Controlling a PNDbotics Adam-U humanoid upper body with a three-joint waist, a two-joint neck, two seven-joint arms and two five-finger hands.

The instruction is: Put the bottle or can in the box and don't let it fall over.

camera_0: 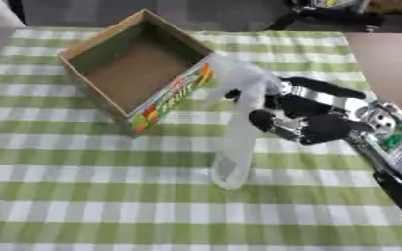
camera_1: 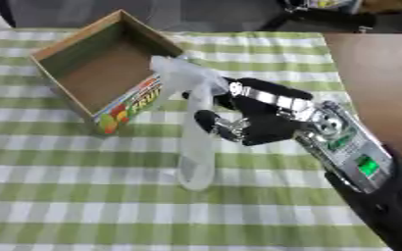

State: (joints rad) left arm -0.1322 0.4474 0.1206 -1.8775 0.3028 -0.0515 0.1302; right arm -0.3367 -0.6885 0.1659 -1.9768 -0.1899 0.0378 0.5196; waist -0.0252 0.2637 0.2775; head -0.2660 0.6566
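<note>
- Nearest me lies the table (camera_0: 84, 211), spread with a green-and-white checked cloth that runs under everything here.
- My right arm (camera_1: 359, 166) comes in from the table's near right corner, black with a silver wrist and a small green light on the forearm.
- My right hand (camera_1: 260, 122) sits right of the table's middle, fingers and thumb open on either side of a clear plastic spray bottle (camera_0: 237, 132), just below its spray head.
- The bottle is blurred and pale, nearly see-through. Its base is low over the cloth near the table's middle. I cannot tell whether the base touches the cloth.
- The bottle is upright, its spray head pointing left, up against the near right corner of the box (camera_0: 127, 73). I cannot tell whether the two touch.
- The box is an open cardboard carton toward the far left part of the table, turned askew to the table's edges, with a plain brown floor showing inside.
- Its wall facing the bottle carries a bright fruit print with red, orange and green letters.
- The bottle is outside the box, just beside that printed wall.
- My left hand shows in neither view.
</note>
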